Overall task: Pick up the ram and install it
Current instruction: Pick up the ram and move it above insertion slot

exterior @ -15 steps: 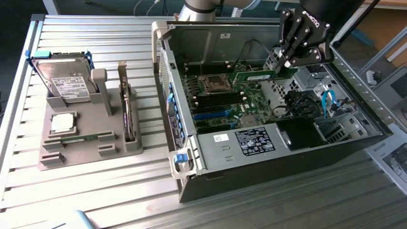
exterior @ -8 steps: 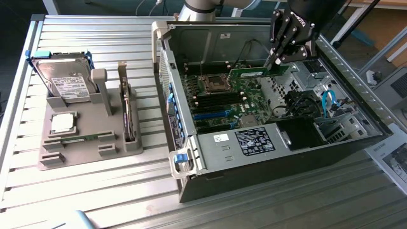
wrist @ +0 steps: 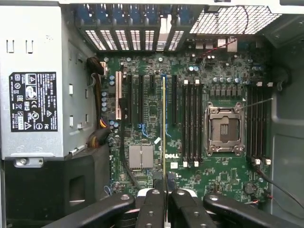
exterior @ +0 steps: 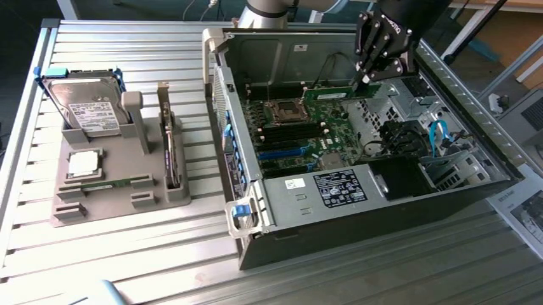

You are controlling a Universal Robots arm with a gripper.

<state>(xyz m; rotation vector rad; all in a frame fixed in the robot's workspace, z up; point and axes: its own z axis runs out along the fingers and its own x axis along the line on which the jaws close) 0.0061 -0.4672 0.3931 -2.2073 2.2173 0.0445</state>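
Ram (exterior: 335, 93) clenched in tool (exterior: 367, 79), above motherboard (exterior: 318, 127); long axis parallel to memory slots (wrist: 191, 123), which lie offset toward processor socket (wrist: 224, 129).

A surface (exterior: 127, 254) of pale metal slats carries two large things, with a bare strip of slats between them. Toward the exterior view's left, a grey moulded holder (exterior: 76, 213) lies flat on the slats. Toward the exterior view's right, a dark computer case (exterior: 365, 229) rests on its side, open face upward. A printed sheet (exterior: 522, 216) shows just beside the case; whether it lies on the surface is unclear.
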